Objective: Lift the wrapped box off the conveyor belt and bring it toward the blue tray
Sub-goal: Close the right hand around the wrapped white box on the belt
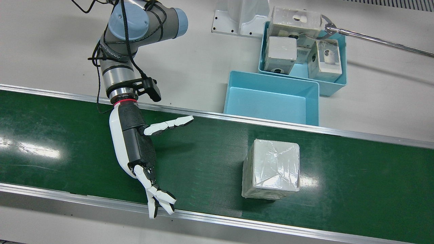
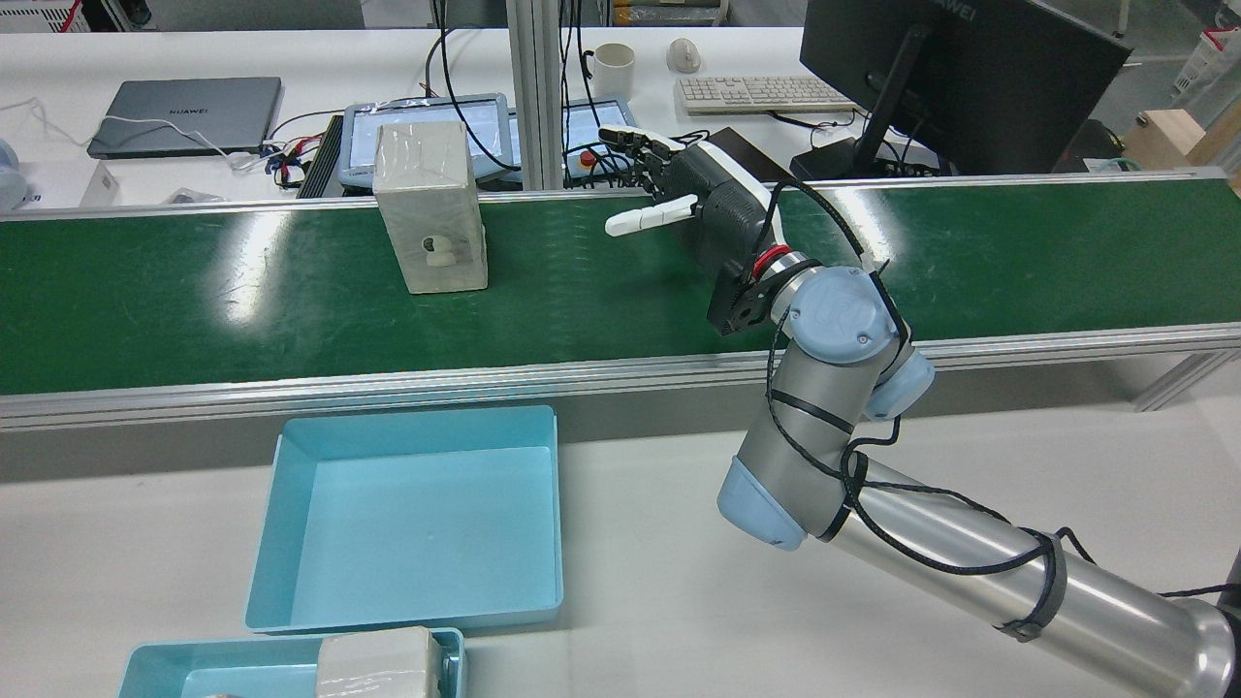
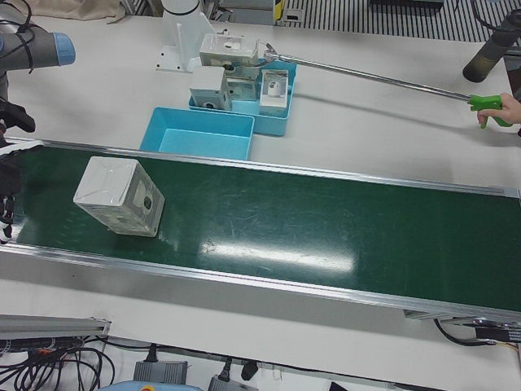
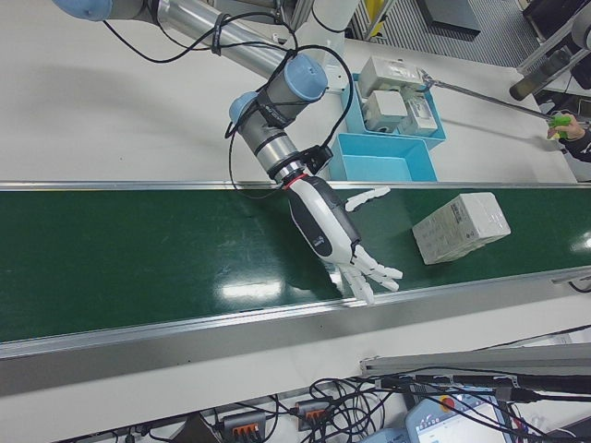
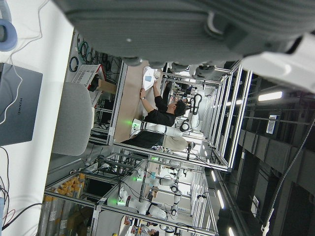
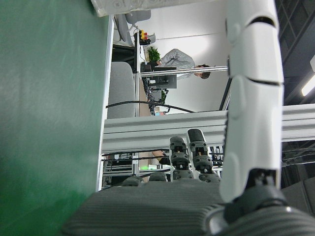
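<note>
Palm of my right hand [image 6: 197,211] fills the bottom of its own camera, one white finger [image 6: 253,98] running up the frame, green belt [image 6: 49,98] alongside. Front view: right hand [image 1: 135,149] sits over the belt [image 1: 67,149], fingers spread wide, holding nothing. Thumb points toward 3 o'clock; the other fingers [image 1: 159,200] reach to 6 o'clock, tips over the near rail.

Box [image 1: 271,169], white with clear wrap, stands on the belt at 3 o'clock from the hand, well apart, no contact. Rear view shows the box [image 2: 431,208] upright, a round hole low on the face toward the robot, with the hand [image 2: 698,208] to its right, palm turned toward it.

Empty tray [image 1: 271,98] lies off the belt on the white table [image 1: 51,44], at 12 o'clock from the box, just past the far rail. Second tray [image 1: 334,83] touches its far corner and holds several wrapped boxes [image 1: 279,54]. Long metal reacher [image 1: 373,39] has its tip among those boxes; left-front view shows a person's hand [image 3: 511,107] on its green handle [image 3: 487,104].

Left hand [image 5: 197,29]: its dark, blurred palm, white thumb and fingertips show in its own camera, pointed at the lab behind. It's open, holding nothing. No other view shows it.
</note>
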Motion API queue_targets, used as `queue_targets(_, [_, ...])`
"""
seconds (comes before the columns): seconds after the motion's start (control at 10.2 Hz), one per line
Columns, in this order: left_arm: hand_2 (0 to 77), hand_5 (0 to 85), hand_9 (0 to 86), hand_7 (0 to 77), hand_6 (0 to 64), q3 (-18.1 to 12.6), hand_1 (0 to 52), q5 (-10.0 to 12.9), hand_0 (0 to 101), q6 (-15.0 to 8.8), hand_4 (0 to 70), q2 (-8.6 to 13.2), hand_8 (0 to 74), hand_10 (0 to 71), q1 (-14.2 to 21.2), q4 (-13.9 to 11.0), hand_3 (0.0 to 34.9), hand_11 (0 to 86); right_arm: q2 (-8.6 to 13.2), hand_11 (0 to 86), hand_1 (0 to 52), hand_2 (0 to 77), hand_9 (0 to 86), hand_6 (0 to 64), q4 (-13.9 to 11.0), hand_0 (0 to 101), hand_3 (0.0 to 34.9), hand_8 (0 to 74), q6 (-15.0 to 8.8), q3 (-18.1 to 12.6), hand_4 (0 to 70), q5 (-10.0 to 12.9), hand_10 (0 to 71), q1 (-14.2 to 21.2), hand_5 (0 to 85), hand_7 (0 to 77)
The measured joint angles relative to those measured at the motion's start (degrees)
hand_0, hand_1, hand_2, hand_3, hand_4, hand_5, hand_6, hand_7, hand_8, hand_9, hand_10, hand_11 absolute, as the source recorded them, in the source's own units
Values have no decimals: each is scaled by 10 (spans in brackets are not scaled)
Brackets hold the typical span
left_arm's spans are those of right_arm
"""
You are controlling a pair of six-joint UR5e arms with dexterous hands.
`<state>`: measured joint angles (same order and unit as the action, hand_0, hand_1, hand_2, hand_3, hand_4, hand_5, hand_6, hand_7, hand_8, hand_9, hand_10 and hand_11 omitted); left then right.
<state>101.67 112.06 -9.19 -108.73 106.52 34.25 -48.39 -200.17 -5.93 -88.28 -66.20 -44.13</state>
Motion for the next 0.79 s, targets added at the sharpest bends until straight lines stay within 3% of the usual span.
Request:
queue_targets(0.2, [11,11,5,5,5,0,0,0,0,0,0,0,5,5,0,0,0,5,3,5,136,44,11,38,0,483,0,0,-3,-2,104,-1,0,0,175,49])
queue_targets(0.3, [11,11,0,5,5,0,0,0,0,0,0,0,5,5,0,0,0,5,4,5,104,22,11,38,0,479,0,0,-4,0,98,-1,0,1,175,49])
queue_targets(0.39, [5,11,5,5,5,0,0,0,0,0,0,0,5,5,0,0,0,5,4,5,104,22,11,38,0,479,0,0,-5,1,98,-2,0,3,175,49])
queue_targets(0.79, [5,11,5,5,5,0,0,0,0,0,0,0,5,5,0,0,0,5,16,5,147,49,11,38,0,480,0,0,-12,11,93,-6,0,8,158,33])
